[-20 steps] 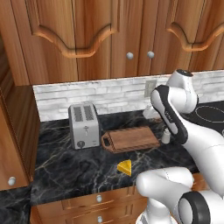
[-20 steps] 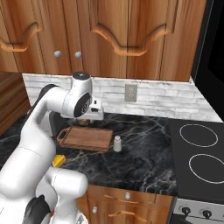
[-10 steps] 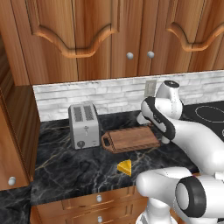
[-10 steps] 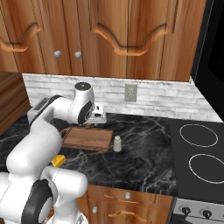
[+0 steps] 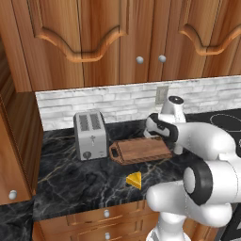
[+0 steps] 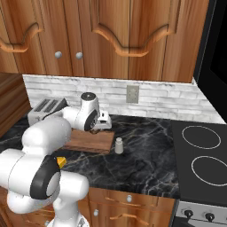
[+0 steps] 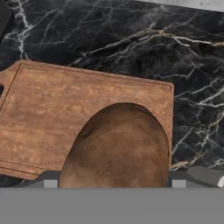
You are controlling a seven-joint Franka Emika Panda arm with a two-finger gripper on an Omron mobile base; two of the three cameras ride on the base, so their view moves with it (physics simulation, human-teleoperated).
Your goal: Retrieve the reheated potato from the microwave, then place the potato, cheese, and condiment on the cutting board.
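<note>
The cutting board (image 7: 65, 109) looks like matt, grained reddish wood; the potato (image 7: 118, 148) has rough, mottled brown skin; the countertop (image 7: 131, 39) is glossy black veined marble; the toaster (image 5: 90, 134) is brushed silver metal.

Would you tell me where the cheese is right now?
In the left base view, the cheese lies on the counter in front of the cutting board, right of the toaster.

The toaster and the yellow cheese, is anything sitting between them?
No. In the left base view, bare black counter lies between the toaster and the cheese.
</note>
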